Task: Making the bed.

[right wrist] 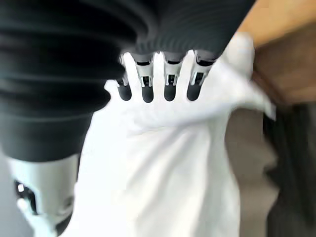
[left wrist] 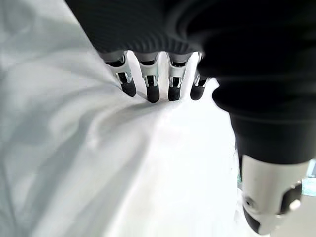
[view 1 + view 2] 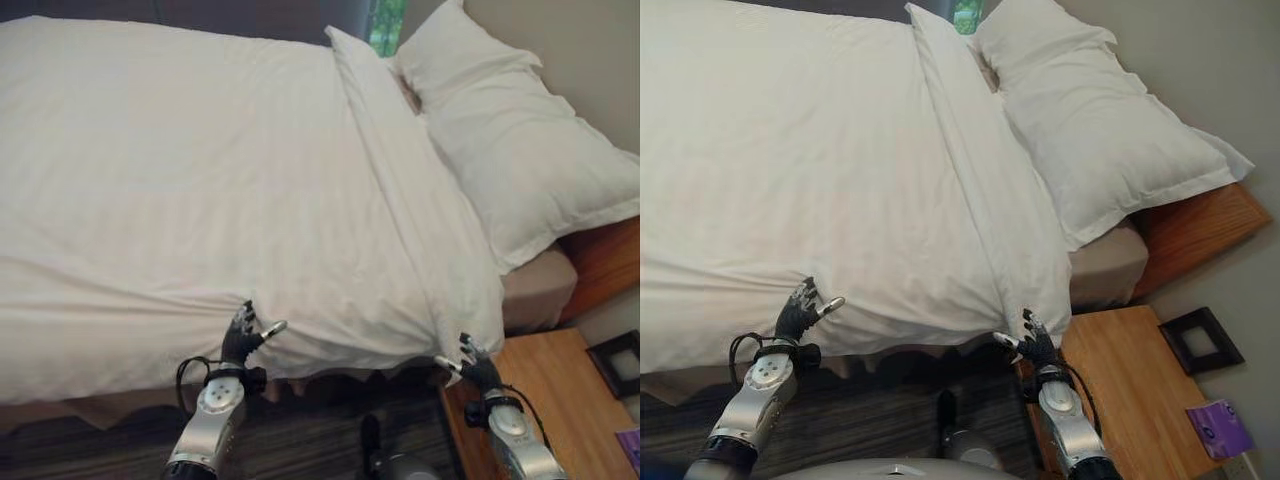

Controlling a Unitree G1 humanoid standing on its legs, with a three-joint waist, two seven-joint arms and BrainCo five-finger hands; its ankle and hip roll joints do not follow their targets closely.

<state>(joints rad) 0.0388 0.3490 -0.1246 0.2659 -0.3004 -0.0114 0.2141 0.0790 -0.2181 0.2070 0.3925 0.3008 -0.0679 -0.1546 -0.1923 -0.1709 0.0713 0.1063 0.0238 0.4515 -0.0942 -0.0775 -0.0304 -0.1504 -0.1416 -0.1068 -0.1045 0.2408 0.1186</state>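
bed (image 3: 540, 290): white duvet (image 3: 200, 190) spread over most of it, near edge draped over the side; bare mattress strip at the head end
pillows: 2 white pillows (image 3: 1100, 130) at the headboard (image 3: 1200, 225), overlapping
left hand (image 3: 243, 335): at the duvet's near edge, fingers (image 2: 153, 89) straight, tips on the cloth, thumb apart, no pinch
right hand (image 3: 1032, 343): at the duvet's folded corner by the nightstand (image 3: 1130, 390), fingers (image 1: 169, 86) straight on the cloth, thumb apart
nightstand top: dark frame (image 3: 1205, 340), purple item (image 3: 1220, 425)
floor: dark
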